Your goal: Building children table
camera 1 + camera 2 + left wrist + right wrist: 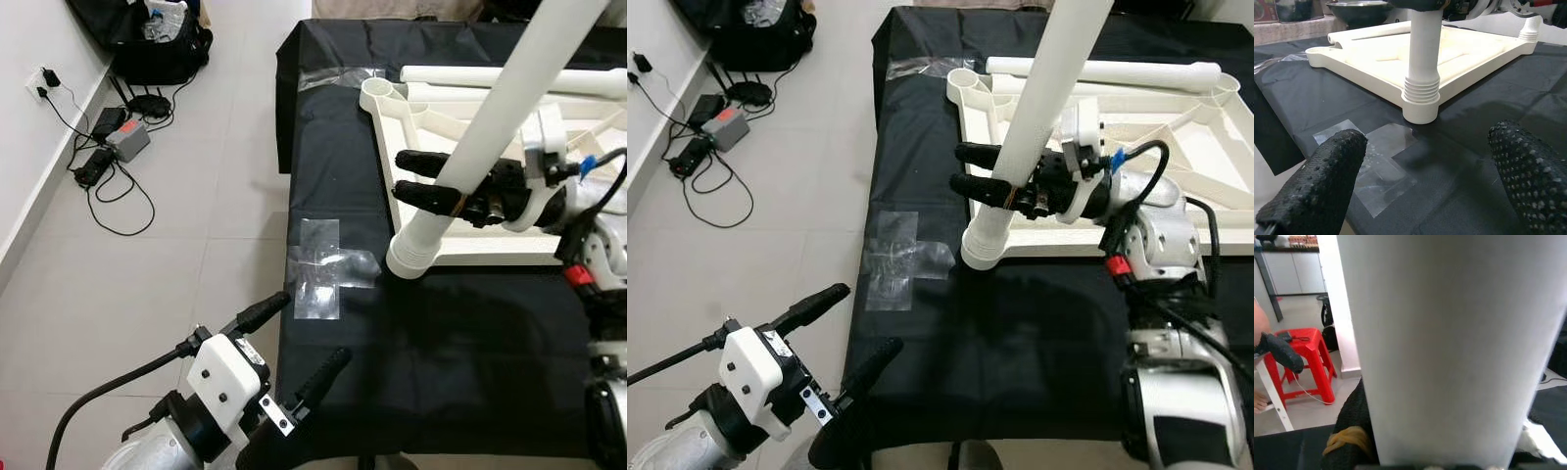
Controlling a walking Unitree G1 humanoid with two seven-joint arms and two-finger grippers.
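right gripper (pixel 991 174) pinches the white table leg (pixel 1034 122); left gripper (pixel 299 343) spread; no writing legible.

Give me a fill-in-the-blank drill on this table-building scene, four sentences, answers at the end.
1. The right gripper is shut on the white ____, which stands in a corner socket of the upturned table top.
2. The table top lies on a ____ cloth.
3. The left gripper hangs by the cloth's near edge with its fingers ____.
4. A second table leg lies ____ on the table top's far side.

Missing words: table leg; black; open; flat
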